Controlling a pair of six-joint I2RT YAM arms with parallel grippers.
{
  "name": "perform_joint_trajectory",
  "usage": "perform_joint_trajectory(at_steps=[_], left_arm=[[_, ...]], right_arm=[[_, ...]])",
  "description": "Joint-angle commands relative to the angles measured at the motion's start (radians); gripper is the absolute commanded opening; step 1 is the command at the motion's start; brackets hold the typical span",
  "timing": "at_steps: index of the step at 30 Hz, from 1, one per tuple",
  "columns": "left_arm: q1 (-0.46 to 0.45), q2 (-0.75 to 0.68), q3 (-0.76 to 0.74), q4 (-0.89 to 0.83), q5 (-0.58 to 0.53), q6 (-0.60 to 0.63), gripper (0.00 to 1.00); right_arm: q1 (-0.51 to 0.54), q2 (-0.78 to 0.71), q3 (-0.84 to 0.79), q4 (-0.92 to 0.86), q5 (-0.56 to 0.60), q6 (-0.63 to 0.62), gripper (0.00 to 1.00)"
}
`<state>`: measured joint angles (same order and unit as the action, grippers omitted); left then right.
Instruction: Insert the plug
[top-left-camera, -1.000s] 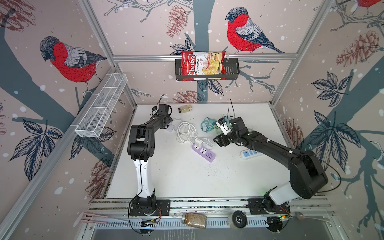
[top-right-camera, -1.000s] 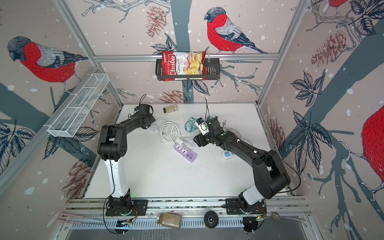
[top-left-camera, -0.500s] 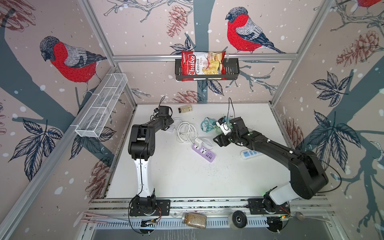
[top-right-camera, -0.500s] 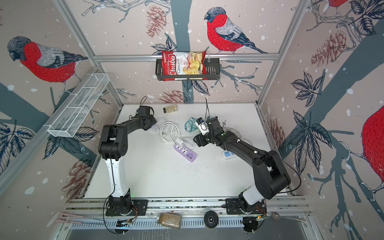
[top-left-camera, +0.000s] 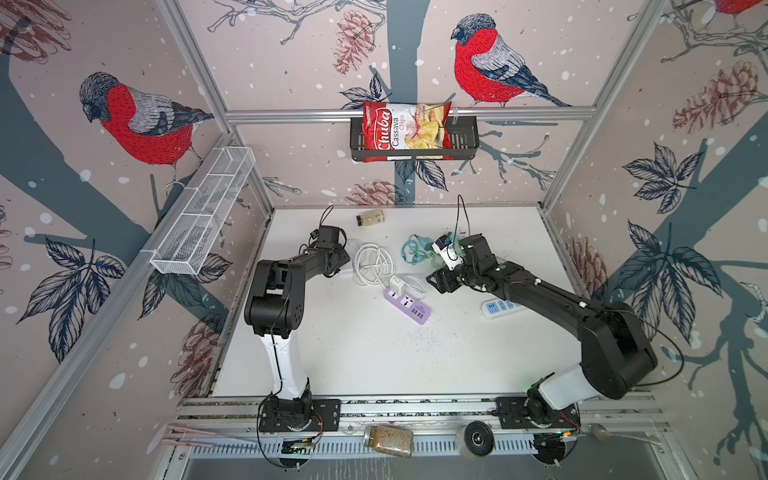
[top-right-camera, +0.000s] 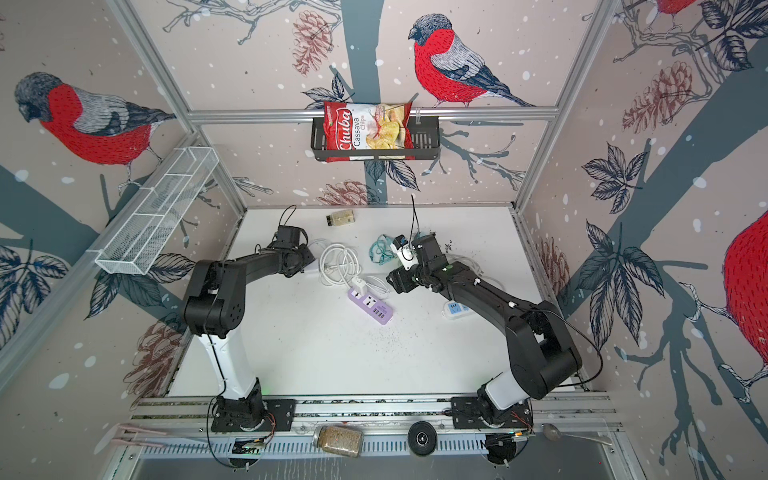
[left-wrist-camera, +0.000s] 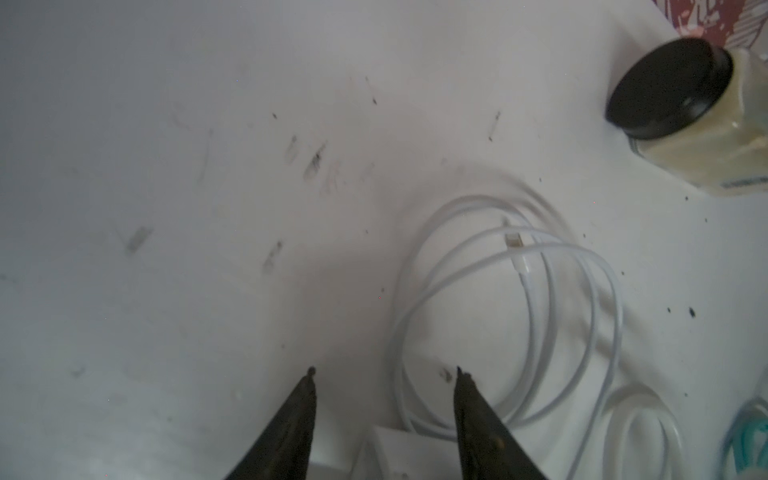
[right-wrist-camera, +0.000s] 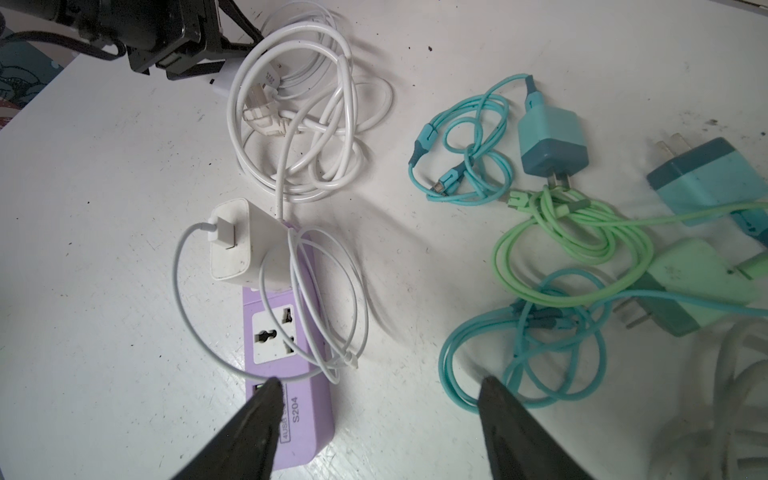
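A purple power strip (top-left-camera: 409, 305) (right-wrist-camera: 282, 332) lies mid-table with a white charger (top-left-camera: 395, 284) (right-wrist-camera: 241, 245) standing in its far end and one socket free. In both top views my left gripper (top-left-camera: 344, 269) (top-right-camera: 309, 264) is low at the left edge of a white cable coil (top-left-camera: 372, 262). In the left wrist view my left gripper (left-wrist-camera: 384, 370) is open, its fingers either side of a white plug (left-wrist-camera: 399, 453), with a gap on one side. My right gripper (right-wrist-camera: 380, 380) (top-left-camera: 436, 282) hangs open and empty over the strip's near end.
Teal and green chargers with tangled cables (right-wrist-camera: 552, 141) (top-left-camera: 415, 249) lie right of the coil. A black-lidded jar (top-left-camera: 370, 218) (left-wrist-camera: 685, 116) lies near the back wall. A white and blue power strip (top-left-camera: 500, 307) sits under my right arm.
My left gripper has edged towards the white cable coil and its jaws have narrowed. The right arm has not moved.
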<state>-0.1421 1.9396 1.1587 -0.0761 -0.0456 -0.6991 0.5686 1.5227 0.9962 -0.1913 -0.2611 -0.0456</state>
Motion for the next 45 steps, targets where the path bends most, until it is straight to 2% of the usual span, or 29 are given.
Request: perform_joint_trajectory(at_steps=[1, 7, 14, 25, 29, 32, 36, 42, 45], left_arm=[[-0.030, -0.040, -0.039, -0.001, 0.021, 0.006, 0.53], [-0.077, -0.092, -0.090, -0.011, 0.014, -0.018, 0.52], [-0.083, -0.176, -0.156, -0.023, 0.019, -0.019, 0.50], [-0.103, -0.308, -0.276, 0.025, 0.093, 0.130, 0.51], [-0.103, -0.336, -0.249, -0.036, 0.009, 0.166, 0.51], [-0.103, -0.329, -0.210, -0.056, -0.046, 0.199, 0.52], [-0.100, -0.249, -0.137, -0.050, -0.109, 0.238, 0.52], [-0.097, -0.135, -0.051, -0.031, -0.102, 0.287, 0.51], [-0.097, -0.123, -0.059, -0.013, -0.091, 0.291, 0.51]], right_arm=[[0.001, -0.002, 0.005, 0.013, -0.003, 0.010, 0.75], [0.004, -0.002, 0.004, 0.011, 0.000, 0.012, 0.75], [0.006, 0.001, 0.006, 0.009, 0.000, 0.012, 0.76], [0.010, 0.000, 0.010, 0.001, 0.014, 0.012, 0.76], [0.011, 0.004, 0.015, -0.004, 0.027, 0.012, 0.76], [0.016, 0.004, 0.018, -0.008, 0.038, 0.012, 0.76], [0.025, 0.004, 0.022, -0.017, 0.055, 0.012, 0.76], [0.040, 0.007, 0.030, -0.031, 0.089, 0.010, 0.76], [0.043, 0.005, 0.035, -0.039, 0.104, 0.009, 0.76]])
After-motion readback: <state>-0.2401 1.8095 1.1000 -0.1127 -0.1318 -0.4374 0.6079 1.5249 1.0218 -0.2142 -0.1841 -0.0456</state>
